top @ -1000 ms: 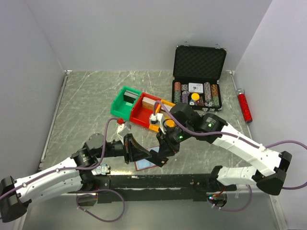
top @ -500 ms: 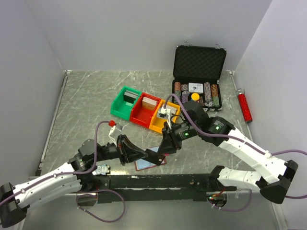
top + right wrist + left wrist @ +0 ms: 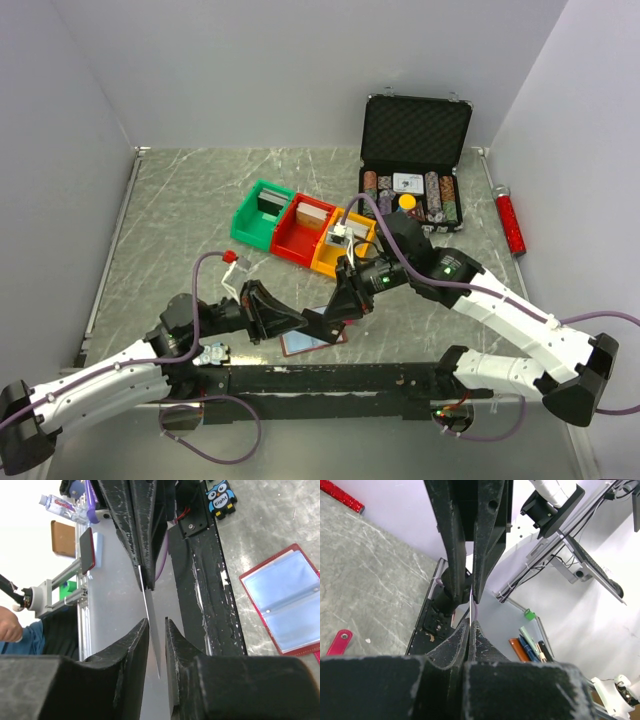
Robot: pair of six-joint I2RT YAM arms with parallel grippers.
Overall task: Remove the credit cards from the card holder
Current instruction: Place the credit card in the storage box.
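My left end effector [image 3: 470,625] is clamped shut on a card [image 3: 147,612], pads flat on its two faces, and holds it edge-on in the air above the near edge of the counter [image 3: 180,220]. My right end effector [image 3: 156,625] faces it tip to tip. Its jaws stand a little apart astride the card's free end, with a sliver of daylight on at least one side, so I judge that they are not pinching it yet.

Just below and beside the tips lies the wallet [image 3: 292,605]. It is open flat at the middle of the near edge, red rim up, with two pale blue sleeves showing. I cannot tell whether those sleeves have more cards in them.

The card looks thin, light and glossy, so I expect it to be stiff across its face but to bow if squeezed at a corner, and to slip between smooth pads. The safest hold is a short edge, taken well in from the rim with both pads square on the faces, and my right should close before my left lets go. The wallet is light and soft, and it would probably slide or lift when a card is drawn out, so one end effector should pin its rim.

Further out, toward the middle of the counter, sit the bins [image 3: 300,230], and the chip case [image 3: 412,180] stands open at the far right corner.
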